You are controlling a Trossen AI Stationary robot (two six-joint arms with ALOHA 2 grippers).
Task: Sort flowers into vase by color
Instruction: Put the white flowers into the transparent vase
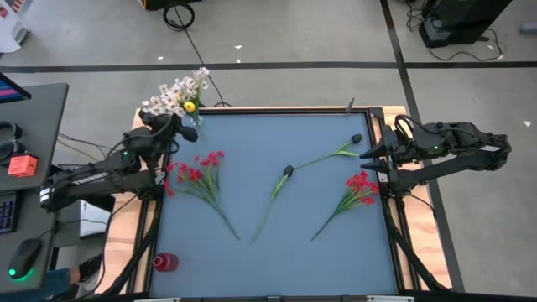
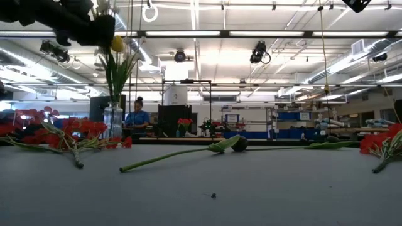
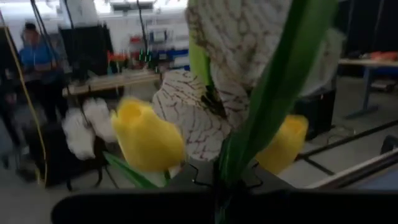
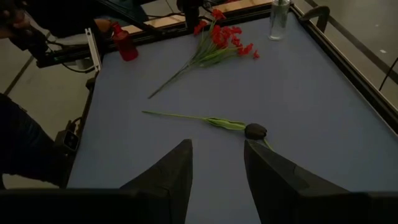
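Observation:
A glass vase (image 2: 113,120) at the table's far left corner holds white blossoms (image 1: 178,91) and yellow buds (image 3: 146,137). My left gripper (image 1: 174,126) is up beside this bunch, shut on a green stem (image 3: 261,118). Two red sprigs (image 1: 197,172) (image 1: 361,189) and two dark-budded flowers (image 1: 288,172) (image 1: 356,139) lie flat on the blue table top. My right gripper (image 4: 217,165) is open and empty above the table's right edge, near the far dark bud. My left gripper holds the green stem at a place (image 3: 225,183) just below the yellow buds, between its fingers, high above the vase. The fingers' own dark bulk hides the pads. The stem stands about upright, and in the low view the stems (image 2: 115,81) run down into the vase.
A small red vase (image 1: 165,262) stands at the table's near left corner. A raised dark frame (image 1: 390,210) edges the table. A person (image 2: 137,116) stands in the room beyond the far edge. The blue surface (image 1: 285,252) between the lying flowers is bare.

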